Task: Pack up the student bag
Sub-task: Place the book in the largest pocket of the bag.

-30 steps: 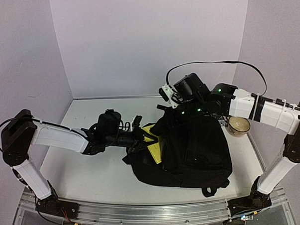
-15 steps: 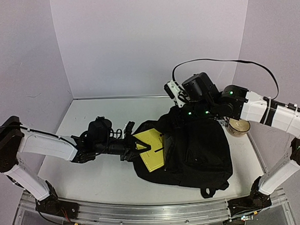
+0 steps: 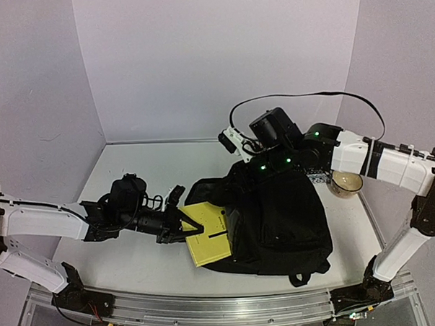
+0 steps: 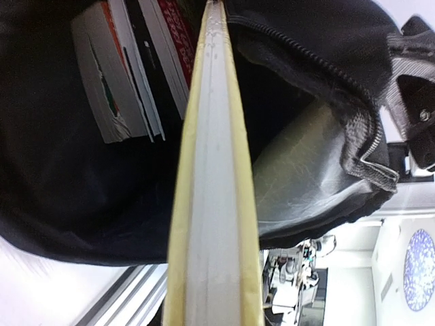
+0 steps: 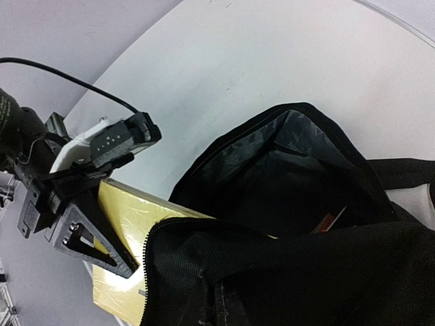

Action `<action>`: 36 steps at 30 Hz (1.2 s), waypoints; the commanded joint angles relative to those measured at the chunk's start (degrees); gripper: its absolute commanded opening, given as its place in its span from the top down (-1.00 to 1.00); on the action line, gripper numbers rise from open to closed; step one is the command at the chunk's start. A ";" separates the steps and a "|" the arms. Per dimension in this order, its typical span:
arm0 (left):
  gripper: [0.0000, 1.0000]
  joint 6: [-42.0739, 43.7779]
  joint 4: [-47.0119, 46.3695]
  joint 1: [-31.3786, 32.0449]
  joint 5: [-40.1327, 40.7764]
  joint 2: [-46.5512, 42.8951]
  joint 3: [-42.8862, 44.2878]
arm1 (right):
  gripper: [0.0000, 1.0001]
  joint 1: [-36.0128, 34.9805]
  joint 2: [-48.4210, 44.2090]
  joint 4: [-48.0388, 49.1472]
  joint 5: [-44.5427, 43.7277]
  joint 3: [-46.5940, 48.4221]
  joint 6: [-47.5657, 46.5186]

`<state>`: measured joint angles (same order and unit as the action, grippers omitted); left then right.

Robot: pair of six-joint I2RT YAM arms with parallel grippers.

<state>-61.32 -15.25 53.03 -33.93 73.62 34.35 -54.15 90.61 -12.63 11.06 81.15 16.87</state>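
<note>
The student bag (image 3: 285, 218) lies right of centre, a big black backpack with its mouth facing left. My left gripper (image 3: 189, 225) is shut on a yellow book (image 3: 206, 234) whose far end sits in the bag's mouth. In the left wrist view the yellow book (image 4: 214, 204) runs edge-on into the bag (image 4: 61, 183), past other books (image 4: 129, 75) inside. My right gripper (image 3: 248, 174) is shut on the bag's upper flap and holds it up. The right wrist view shows the raised flap (image 5: 285, 272), the yellow book (image 5: 129, 214) and the left gripper (image 5: 92, 238); its own fingers are hidden by fabric.
A tan bowl (image 3: 346, 182) stands at the right, behind the bag and under my right arm. The bag's straps and loop (image 3: 305, 277) trail toward the near edge. White walls close the back and both sides.
My left arm has drawn back left and toward the near edge with the yellow book, so more of its cover shows. My right gripper has shifted left, still holding the flap.
</note>
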 commanded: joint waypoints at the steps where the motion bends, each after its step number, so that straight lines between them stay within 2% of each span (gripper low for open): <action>1: 1.00 6.57 6.55 0.41 0.34 -6.62 3.55 | 1.00 -0.73 -0.39 6.82 7.40 4.82 -1.39; 3: 1.00 7.74 11.03 0.41 2.46 -8.92 3.99 | 1.00 -0.70 0.18 6.91 8.94 5.51 -1.45; 9: 1.00 5.68 6.06 0.50 3.77 -8.28 4.43 | 1.00 -1.62 3.00 8.40 12.24 7.94 -0.57; 17: 1.00 3.75 -2.90 0.49 7.07 -1.66 7.22 | 1.00 -2.05 3.65 11.83 12.51 6.17 1.16; 23: 1.00 3.33 -6.64 0.51 8.49 7.59 10.59 | 1.00 -2.52 4.95 13.95 11.93 5.42 2.20; 30: 1.00 4.29 -8.41 0.75 10.44 14.82 15.37 | 1.00 -2.98 5.74 14.42 10.96 4.85 2.38; 36: 1.00 -0.02 -9.53 2.54 14.97 20.43 17.09 | 1.00 -3.01 6.26 14.69 8.10 4.15 2.37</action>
<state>-58.94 -20.14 54.56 -26.35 90.64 47.04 -55.46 96.62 -4.83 17.94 85.06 19.14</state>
